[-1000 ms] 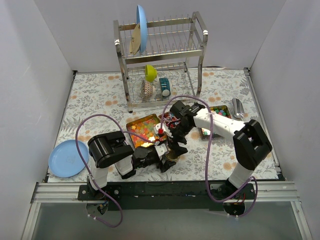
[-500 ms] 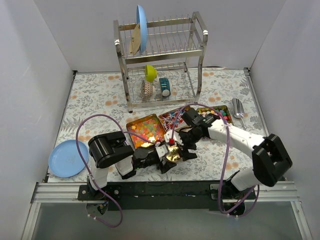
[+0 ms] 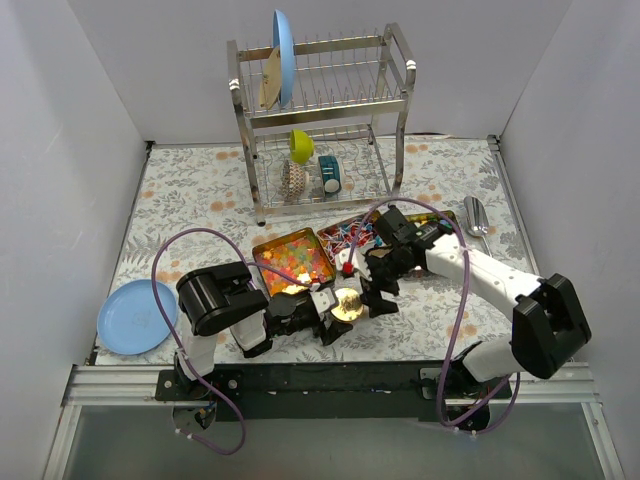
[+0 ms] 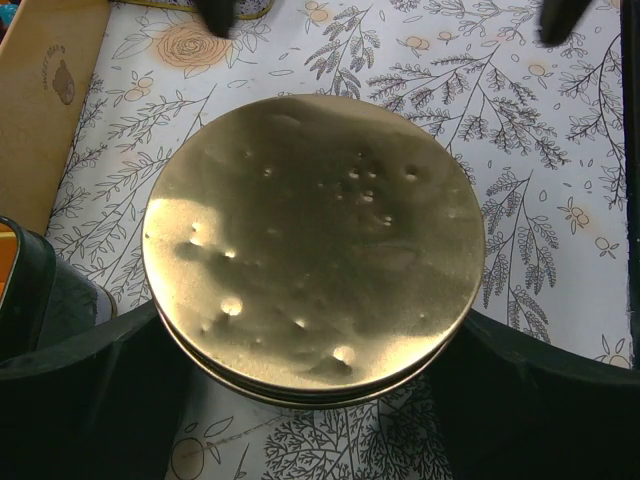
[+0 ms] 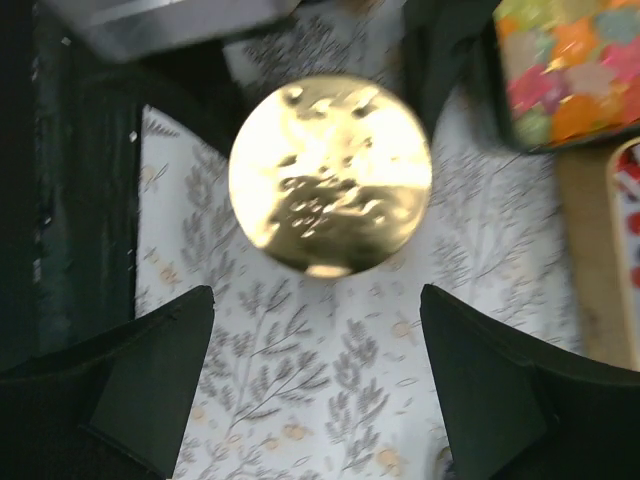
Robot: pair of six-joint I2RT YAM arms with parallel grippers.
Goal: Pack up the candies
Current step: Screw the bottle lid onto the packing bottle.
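Note:
The candies lie in open rectangular tins: orange-yellow gummies (image 3: 293,258) (image 5: 575,70), red, blue and white wrapped pieces (image 3: 348,235), and coloured balls (image 3: 432,222) partly behind the right arm. A round gold tin (image 3: 347,303) (image 4: 310,240) (image 5: 330,170) rests on the flowered cloth with its lid on. My left gripper (image 3: 335,312) (image 4: 312,328) lies low and grips this tin from both sides. My right gripper (image 3: 378,293) (image 5: 315,390) hovers just right of the tin, open and holding nothing. Its dark fingertips (image 4: 215,15) show at the top of the left wrist view.
A metal dish rack (image 3: 320,110) stands at the back with a blue plate (image 3: 283,55), a green cup (image 3: 301,145) and small items. Another blue plate (image 3: 137,317) lies at the front left. A metal scoop (image 3: 475,215) lies at the right. White walls close three sides.
My right gripper has pulled back to the right, from over the gold tin to beside it, and its arm has swung outward. The left gripper and the tin have stayed put.

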